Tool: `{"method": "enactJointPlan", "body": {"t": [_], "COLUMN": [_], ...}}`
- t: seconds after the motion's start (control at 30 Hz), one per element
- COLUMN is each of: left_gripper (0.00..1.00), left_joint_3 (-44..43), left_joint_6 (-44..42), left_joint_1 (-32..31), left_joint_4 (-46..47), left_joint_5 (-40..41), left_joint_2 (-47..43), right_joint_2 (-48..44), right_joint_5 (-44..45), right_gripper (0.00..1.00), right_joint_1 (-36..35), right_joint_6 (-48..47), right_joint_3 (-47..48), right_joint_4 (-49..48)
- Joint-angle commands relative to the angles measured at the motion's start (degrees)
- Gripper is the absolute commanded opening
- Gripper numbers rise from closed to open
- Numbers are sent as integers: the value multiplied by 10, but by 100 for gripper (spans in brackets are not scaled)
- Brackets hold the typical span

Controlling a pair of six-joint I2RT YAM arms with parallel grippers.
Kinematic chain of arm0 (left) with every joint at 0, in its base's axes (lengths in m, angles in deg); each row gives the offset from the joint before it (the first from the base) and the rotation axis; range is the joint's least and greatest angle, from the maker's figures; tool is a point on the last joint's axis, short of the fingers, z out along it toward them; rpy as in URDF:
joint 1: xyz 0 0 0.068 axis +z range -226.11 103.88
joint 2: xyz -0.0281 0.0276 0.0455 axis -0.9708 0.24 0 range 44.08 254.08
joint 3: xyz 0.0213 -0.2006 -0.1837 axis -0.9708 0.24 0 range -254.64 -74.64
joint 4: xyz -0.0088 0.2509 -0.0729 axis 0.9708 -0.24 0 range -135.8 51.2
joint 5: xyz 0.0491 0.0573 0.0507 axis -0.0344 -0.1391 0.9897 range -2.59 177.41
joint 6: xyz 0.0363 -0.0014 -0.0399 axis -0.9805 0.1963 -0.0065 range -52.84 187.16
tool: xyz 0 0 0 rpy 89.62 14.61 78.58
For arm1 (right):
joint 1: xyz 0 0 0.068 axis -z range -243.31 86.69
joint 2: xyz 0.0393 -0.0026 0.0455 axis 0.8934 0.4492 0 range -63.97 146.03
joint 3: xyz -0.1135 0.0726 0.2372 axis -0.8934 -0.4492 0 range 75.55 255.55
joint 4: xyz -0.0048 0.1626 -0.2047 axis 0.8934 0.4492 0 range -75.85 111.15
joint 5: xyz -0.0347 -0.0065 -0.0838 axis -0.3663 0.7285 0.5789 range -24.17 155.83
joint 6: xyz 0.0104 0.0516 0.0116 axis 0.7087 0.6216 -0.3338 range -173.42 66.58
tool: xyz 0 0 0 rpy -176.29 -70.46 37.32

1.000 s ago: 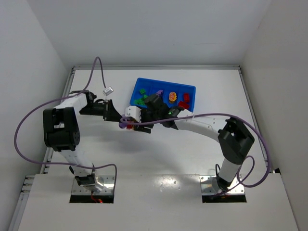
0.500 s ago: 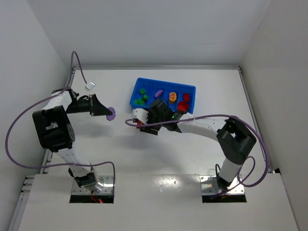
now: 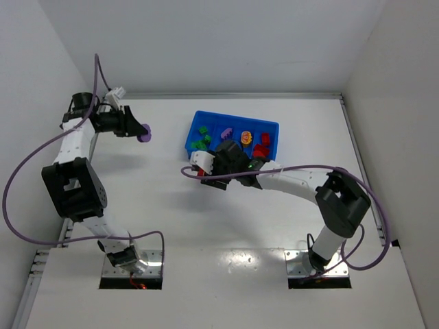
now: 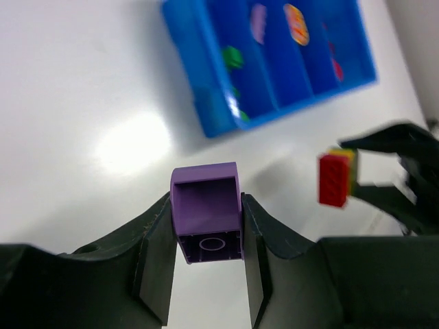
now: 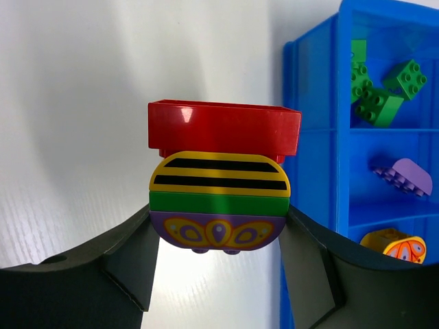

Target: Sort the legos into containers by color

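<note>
Top external | left hand [image 4: 206, 226]: purple brick [image 4: 204, 205] held | right hand [image 5: 218, 226]: clump [image 5: 219, 178] held, near tray [image 3: 236, 118], cable [image 3: 184, 170] seemingly across

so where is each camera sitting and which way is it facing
top external: above and behind, looking down at the table; left arm and right arm show whole.
left wrist: on the left gripper, looking past its purple brick toward the tray.
right wrist: on the right gripper, facing its stacked bricks.
shared: both wrist views show the tray and the stacked bricks.
</note>
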Motion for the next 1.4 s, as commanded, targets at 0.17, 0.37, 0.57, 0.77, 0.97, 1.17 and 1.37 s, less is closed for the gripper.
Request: {"method": "enactJointPlan", "body": {"t": [0.17,0.37,0.57,0.77,0.97,1.17,1.37], "left_gripper": [1,1,1,1,1,4,10], "left_joint_3": [74,92,66,-2,-90,-126,-143], "left_joint_6": [207,218,280,309,323,331,331], "left_joint_1": [-46,-145,-237,-328,-386,-406,-411], "left_joint_4": [198,240,303,361,367,361,343], "left_joint_5": [295,379,317,259,253,310,366], "left_joint_2": [-99,-112,-67,13,96,175,216], "right_joint_2": [-44,-60,-115,-178,-241,-254,-254], "right_joint_5": [61,120,105,84,78,84,78], "right_gripper": [3,3,3,3,3,3,3], "right_joint_1": [13,44,80,103,120,131,142], "right_joint_6": [57,119,161,161,161,179,179], "right_joint_3": [2,7,-6,-62,-95,-101,-96], "right_joint_4": [-19,9,113,181,226,231,226]}}
